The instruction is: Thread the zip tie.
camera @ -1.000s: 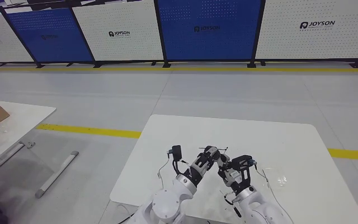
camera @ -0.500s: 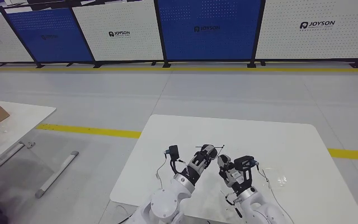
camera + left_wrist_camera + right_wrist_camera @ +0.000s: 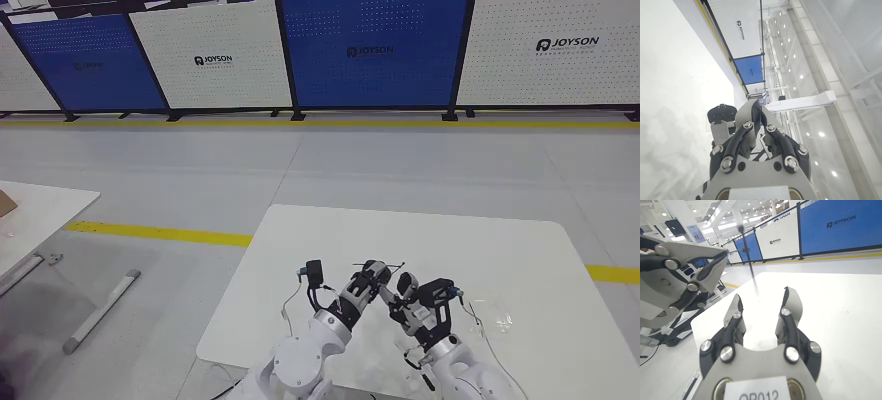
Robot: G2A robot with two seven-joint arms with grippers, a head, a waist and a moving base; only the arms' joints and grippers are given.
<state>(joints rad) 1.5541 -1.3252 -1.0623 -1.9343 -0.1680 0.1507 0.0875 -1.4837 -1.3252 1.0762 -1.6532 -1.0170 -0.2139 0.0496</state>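
The zip tie (image 3: 750, 266) is held in the air over the table (image 3: 829, 313), pinched near its upper part by the clamped left gripper (image 3: 726, 251), its free tip near the right gripper (image 3: 762, 291) — jaws spread wide, holding nothing — and, looking light, thin, springy and slick, it probably wants gripping flat near that tip.

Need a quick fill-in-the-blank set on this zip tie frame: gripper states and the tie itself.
1. The left gripper is ___ on the zip tie.
2. The right gripper is ___ and holds nothing.
3. The zip tie, held up above the white table, is ___ in colour.

Missing words: shut; open; black.
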